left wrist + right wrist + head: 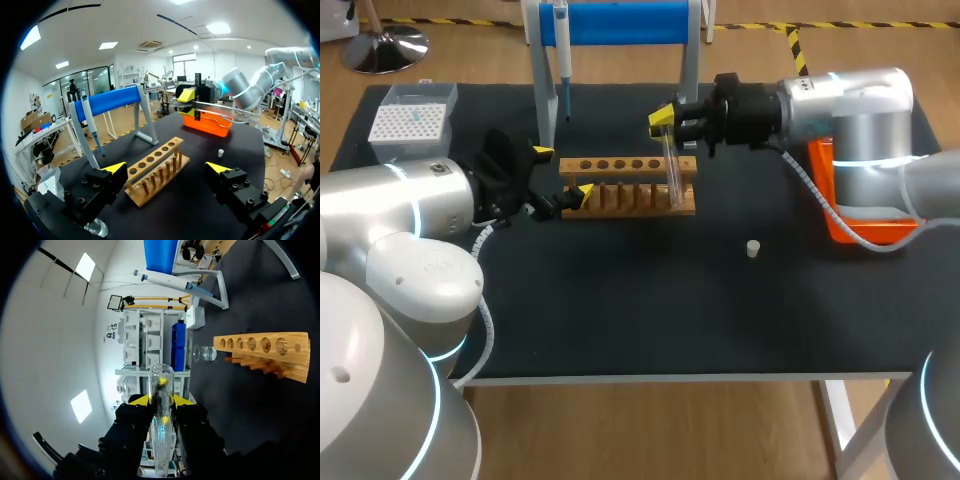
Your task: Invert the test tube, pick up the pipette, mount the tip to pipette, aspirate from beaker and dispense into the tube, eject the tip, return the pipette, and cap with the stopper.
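Jaws of the right gripper point(662, 118): clamped on the test tube point(672, 165), one yellow-tipped finger on each side. The tube lies roughly level, crosswise to the fingers, and in the head view it overlaps the right end of the wooden rack point(620, 166). In the right wrist view the tube's rounded end projects past the fingertips.

Jaws of the left gripper point(563, 172): wide apart, holding nothing. This gripper sits just beside the left end of the rack, fingers pointing along it.

Other items:
- The pipette point(563, 55) hangs on the blue stand point(620, 22) behind the rack.
- The stopper point(752, 248) stands alone on the black table point(650, 310), well apart from the rack.
- The beaker point(204, 354) sits beyond the rack's left end, close under the left gripper.
- The tip box point(408, 122) is at the table's far left corner.
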